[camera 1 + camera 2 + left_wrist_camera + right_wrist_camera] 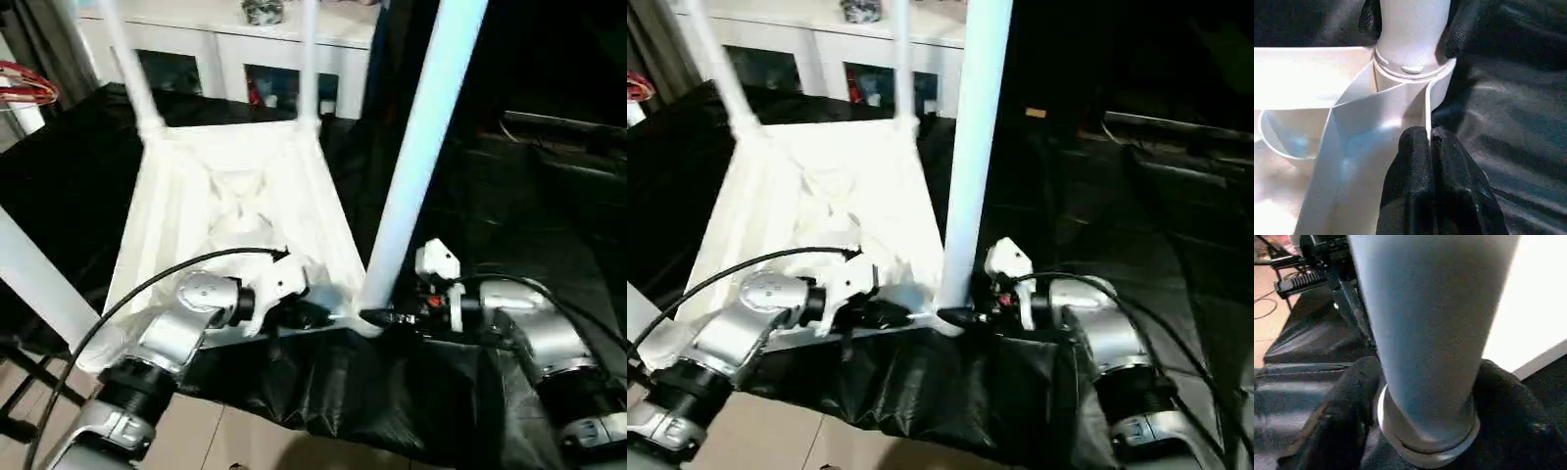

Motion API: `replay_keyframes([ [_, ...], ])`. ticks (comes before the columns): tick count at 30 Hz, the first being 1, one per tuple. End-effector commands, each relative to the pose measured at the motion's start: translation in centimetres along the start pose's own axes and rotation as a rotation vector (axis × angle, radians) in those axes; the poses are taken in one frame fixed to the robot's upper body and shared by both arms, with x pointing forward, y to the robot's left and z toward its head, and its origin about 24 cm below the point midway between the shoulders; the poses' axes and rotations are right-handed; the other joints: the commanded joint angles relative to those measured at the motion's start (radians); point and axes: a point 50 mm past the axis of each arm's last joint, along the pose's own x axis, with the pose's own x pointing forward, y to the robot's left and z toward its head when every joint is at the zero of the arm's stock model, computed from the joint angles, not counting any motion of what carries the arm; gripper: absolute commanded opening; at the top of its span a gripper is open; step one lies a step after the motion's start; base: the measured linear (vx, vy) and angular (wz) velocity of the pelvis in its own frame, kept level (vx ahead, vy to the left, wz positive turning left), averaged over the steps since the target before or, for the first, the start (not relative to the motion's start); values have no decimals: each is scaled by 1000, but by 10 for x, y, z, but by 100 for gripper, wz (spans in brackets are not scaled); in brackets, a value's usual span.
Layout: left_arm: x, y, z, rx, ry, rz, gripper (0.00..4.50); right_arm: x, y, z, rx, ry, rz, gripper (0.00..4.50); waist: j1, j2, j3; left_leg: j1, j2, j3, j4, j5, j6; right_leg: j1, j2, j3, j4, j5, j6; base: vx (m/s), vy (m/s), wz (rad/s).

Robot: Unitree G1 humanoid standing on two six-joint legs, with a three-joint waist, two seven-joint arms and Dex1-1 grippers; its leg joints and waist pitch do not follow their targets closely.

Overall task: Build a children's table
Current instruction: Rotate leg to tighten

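- Black-draped surface (509, 196) carries our upturned tabletop (235, 196); white cabinet (235, 49) behind.
- Our left pincer (1430, 161) pinches the tabletop's rim.
- Our right pincer (1425, 396) clasps the near leg (416, 157) at its socket.

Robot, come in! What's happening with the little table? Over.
Right gripper shut on near-right leg at its socket. Left gripper pinching tabletop rim. Nothing in the way.

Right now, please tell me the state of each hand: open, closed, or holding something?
Left hand: closed on the tabletop rim near the corner socket.
Right hand: closed around the base of the near right leg.
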Motion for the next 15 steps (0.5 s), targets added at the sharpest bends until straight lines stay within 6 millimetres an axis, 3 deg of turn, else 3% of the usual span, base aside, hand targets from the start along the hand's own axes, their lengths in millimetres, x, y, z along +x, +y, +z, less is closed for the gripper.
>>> replay_keyframes([
  [1,3,-4,10,46,-31,-57,0,0,2,5,-22,0,46,249,1,-7,-66,15,66,-25,-59,-129,78,48,-100,66,-68,-199,-194,0,0,0],
  [9,5,-2,12,53,-39,-20,0,5,10,1,2,-14,79,211,4,-9,-67,14,65,-25,-59,-122,78,49,-100,66,-66,-193,-189,0,0,0],
  [12,10,2,15,47,-42,46,0,11,16,-2,21,-35,72,208,6,-10,-66,19,66,-24,-59,-130,78,45,-100,66,-71,-206,-185,0,0,0],
  [15,20,8,18,25,-38,166,0,29,18,-8,35,-60,-40,206,2,-10,-60,21,66,-24,-62,-162,58,40,-103,67,-80,-273,-169,0,0,0],
])
